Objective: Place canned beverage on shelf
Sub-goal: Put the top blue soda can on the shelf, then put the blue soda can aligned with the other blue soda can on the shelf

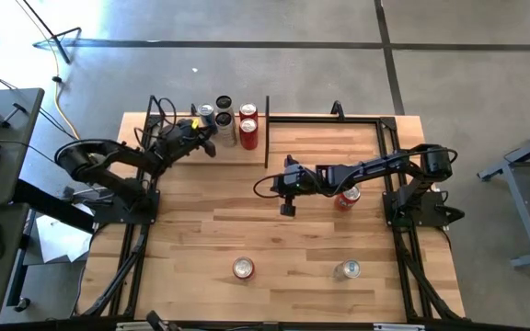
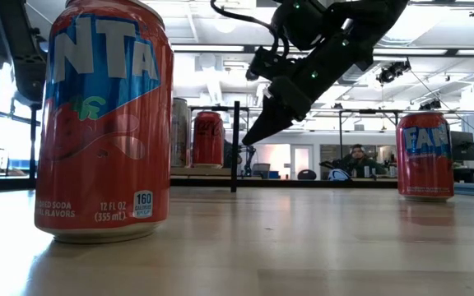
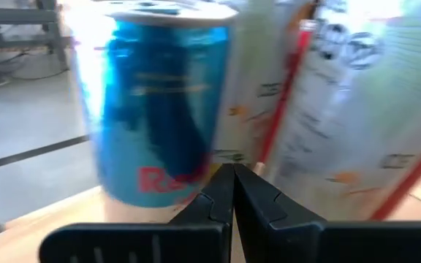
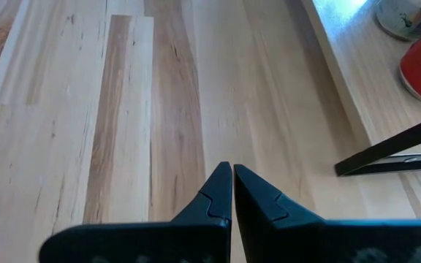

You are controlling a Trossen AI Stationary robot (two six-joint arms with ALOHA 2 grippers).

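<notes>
Low view shows a red Fanta can [image 2: 105, 123] up close, reading "12 FL OZ (355 mL)". Left gripper [image 3: 232, 186], fingers closed and empty, points at a blue Red Bull can [image 3: 156, 102] standing on the shelf [image 1: 233, 152]. Right gripper [image 4: 232, 186], closed and empty, hovers above the tabletop [image 1: 247, 221] beside the shelf.

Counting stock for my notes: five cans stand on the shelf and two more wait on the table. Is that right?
Not quite. Five cans do stand on the shelf, but three wait on the table, not two: a red one, a silver one, and a red one partly under the right arm. The high view shows it.
</notes>
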